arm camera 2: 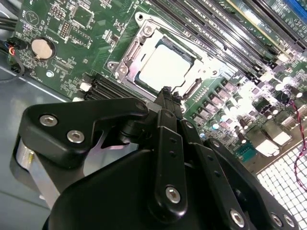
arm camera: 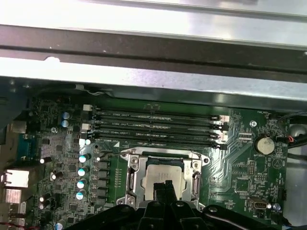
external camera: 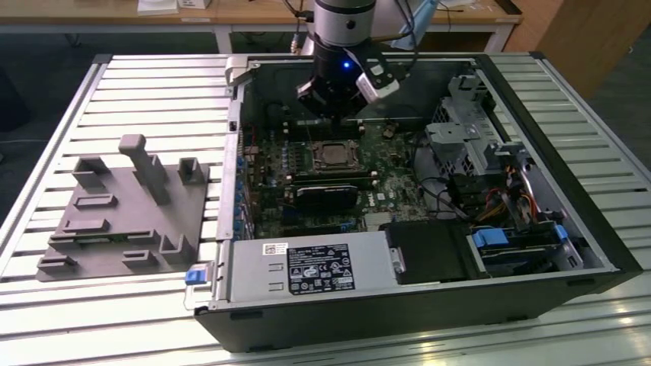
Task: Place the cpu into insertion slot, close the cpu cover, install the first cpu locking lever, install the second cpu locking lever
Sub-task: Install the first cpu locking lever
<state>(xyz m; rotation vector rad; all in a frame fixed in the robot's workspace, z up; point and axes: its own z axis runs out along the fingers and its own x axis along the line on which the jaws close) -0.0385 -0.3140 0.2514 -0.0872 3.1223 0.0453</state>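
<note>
Hovering close by the chip [arm camera 2: 165, 64], the gripper [arm camera 2: 166, 92] has its jaws clenched on nothing. That chip sits in its socket [arm camera 2: 191, 88] mid circuit board [arm camera 2: 72, 28], with the metal frame [arm camera 2: 128, 56] down over it. One printed sticker [external camera: 320, 268] lies on the grey box [external camera: 249, 274].

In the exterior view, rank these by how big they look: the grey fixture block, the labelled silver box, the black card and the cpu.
Largest to smallest:
1. grey fixture block
2. labelled silver box
3. black card
4. cpu
The box sits nearer the camera, which flatters it.
</note>
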